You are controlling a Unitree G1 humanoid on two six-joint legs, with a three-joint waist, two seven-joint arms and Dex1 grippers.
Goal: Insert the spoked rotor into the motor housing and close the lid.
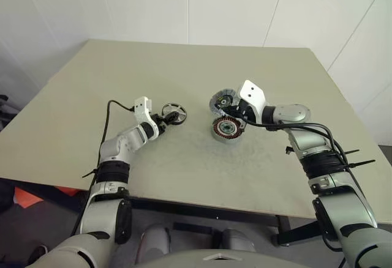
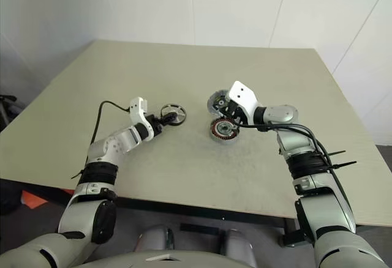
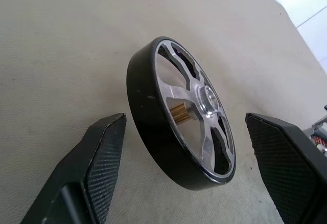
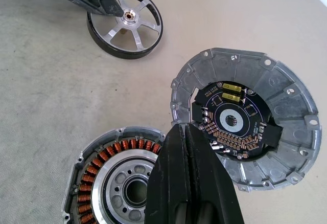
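Black fingers (image 3: 97,168) of the left gripper (image 1: 165,119) are standing apart, flanking the spoked rotor (image 3: 180,114), which is lying flat, hub upward, at nine o'clock from the motor housing (image 1: 227,128). Right gripper (image 4: 191,155), fingers pressed together, is hovering between housing and opened lid (image 4: 245,119).

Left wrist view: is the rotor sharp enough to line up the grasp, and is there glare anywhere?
Left wrist view: the spoked rotor is crisp, its silver spokes bright but readable; fingertips show their weave. Right wrist view: lid and motor housing are sharp, with soft shadows and no glare.
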